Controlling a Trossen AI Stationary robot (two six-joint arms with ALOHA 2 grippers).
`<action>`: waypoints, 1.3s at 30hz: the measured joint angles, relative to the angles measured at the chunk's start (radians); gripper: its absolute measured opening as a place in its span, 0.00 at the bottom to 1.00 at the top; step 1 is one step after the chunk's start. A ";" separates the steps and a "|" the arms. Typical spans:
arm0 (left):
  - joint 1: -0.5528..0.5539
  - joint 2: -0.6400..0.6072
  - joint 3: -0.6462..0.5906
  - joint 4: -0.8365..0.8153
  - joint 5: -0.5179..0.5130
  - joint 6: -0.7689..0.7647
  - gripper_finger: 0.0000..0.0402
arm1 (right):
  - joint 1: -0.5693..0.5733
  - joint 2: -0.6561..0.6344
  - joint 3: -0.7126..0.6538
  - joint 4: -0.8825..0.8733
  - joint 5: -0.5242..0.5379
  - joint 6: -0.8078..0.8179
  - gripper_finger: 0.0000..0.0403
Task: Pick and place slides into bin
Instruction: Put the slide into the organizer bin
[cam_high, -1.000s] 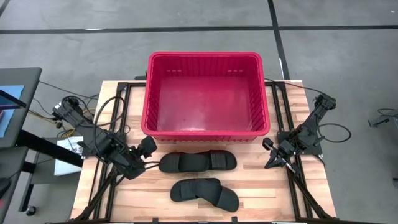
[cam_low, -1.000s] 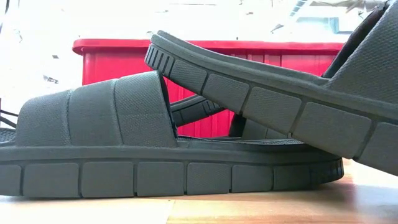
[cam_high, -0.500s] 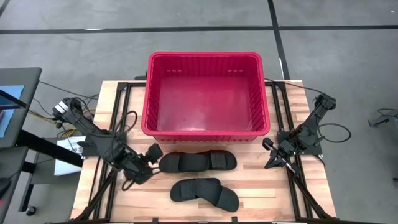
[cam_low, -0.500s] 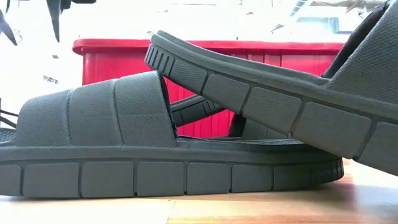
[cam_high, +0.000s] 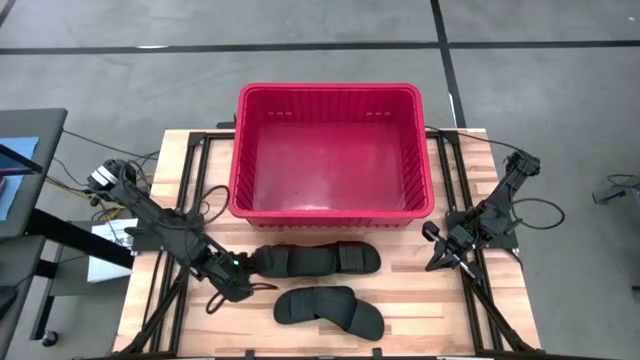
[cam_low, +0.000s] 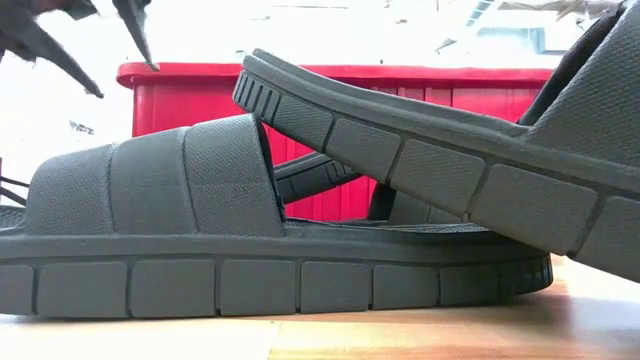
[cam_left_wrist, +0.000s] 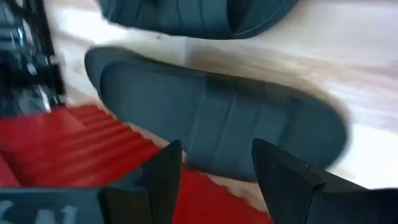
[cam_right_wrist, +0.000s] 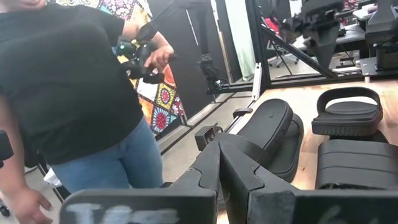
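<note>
Since a second ago the left claw (cam_high: 243, 268) has slid rightward to the slides (cam_high: 318, 261) at lower centre, fingers spread. It should straddle the sole edge squarely before pinching, then lift toward the bin (cam_high: 330, 94). Right claw (cam_high: 437, 252) waits pressed together, right.

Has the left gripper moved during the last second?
Yes. In the high view the left gripper has moved toward the near table edge and closer to the upper slide, away from the bin.
</note>
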 joint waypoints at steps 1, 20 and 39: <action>0.005 0.018 0.000 0.024 -0.001 0.046 0.47 | 0.000 0.000 0.000 0.000 0.000 0.000 0.00; 0.095 0.104 0.003 0.152 0.036 0.212 0.47 | 0.000 0.000 0.000 0.000 0.001 0.000 0.00; 0.080 0.103 0.005 0.067 0.085 0.161 0.47 | 0.000 0.000 0.000 0.000 0.003 0.000 0.00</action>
